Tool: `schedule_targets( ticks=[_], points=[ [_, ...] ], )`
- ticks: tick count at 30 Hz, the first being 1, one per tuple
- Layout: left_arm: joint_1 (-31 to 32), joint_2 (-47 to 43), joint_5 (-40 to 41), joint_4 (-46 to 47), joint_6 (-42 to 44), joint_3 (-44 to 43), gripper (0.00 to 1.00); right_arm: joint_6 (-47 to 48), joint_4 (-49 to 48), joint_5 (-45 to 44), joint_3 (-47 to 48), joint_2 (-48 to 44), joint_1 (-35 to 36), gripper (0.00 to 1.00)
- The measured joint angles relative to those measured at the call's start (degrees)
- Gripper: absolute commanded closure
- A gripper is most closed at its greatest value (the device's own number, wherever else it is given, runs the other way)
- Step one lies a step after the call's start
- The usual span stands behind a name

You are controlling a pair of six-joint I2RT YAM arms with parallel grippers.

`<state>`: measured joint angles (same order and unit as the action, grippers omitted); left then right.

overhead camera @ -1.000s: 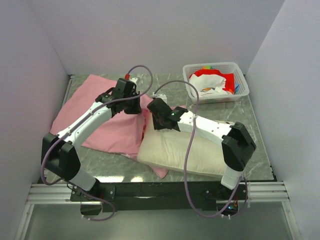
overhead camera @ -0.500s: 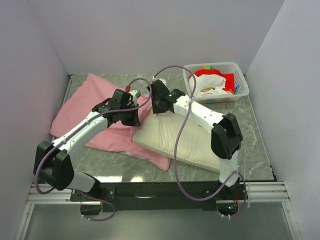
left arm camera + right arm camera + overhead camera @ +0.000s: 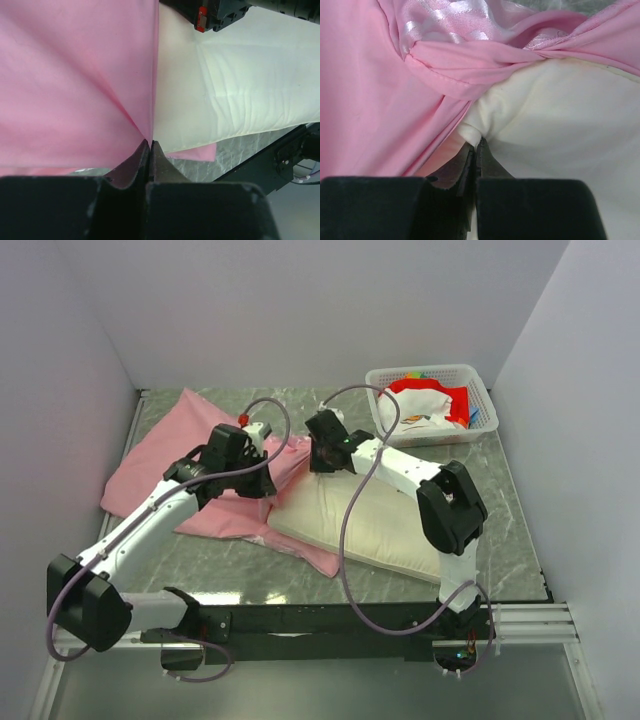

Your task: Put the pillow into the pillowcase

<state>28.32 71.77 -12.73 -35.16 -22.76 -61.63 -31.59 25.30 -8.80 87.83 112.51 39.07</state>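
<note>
Sprawling across the left half of the table point(image 3: 505, 505), the pink pillowcase point(image 3: 160, 455) reaches under the cream pillow point(image 3: 365, 525), which lies diagonally mid-table. The left gripper point(image 3: 150, 146) pinches pillowcase fabric; the right gripper point(image 3: 476, 145) pinches a pillow corner beside the pink hem.

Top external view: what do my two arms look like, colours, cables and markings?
The left arm and right arm match: white tubular links, bulky black joint housings, black wrist heads. A thin lilac-grey cable loops along each. A small red tab sits at the left wrist. The jaws are matte black, tapering to thin tips.
</note>
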Motion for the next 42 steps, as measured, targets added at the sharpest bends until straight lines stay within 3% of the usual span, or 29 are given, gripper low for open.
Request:
schedule_targets(
  ticks=[12, 33, 37, 42],
  points=[
    [0.0, -7.5, 6.6, -3.4, -2.5, 4.3, 0.99, -5.0, -5.1, 10.0, -4.7, -2.6, -4.2, 1.0],
    [0.0, -14.5, -0.4, -5.9, -0.4, 5.9, 0.99, -15.3, -5.7, 19.8, -3.9, -2.6, -7.5, 1.0],
    [0.0, -14.8, -2.8, -6.3, 0.2, 5.9, 0.93, -17.1, -7.4, 21.7, -5.1, -2.5, -7.9, 1.0],
    [0.0, -14.4, -3.1, -5.3, -0.5, 5.9, 0.99, -18.7, -12.3, 22.6, -8.4, -2.5, -9.1, 1.0]
  ],
)
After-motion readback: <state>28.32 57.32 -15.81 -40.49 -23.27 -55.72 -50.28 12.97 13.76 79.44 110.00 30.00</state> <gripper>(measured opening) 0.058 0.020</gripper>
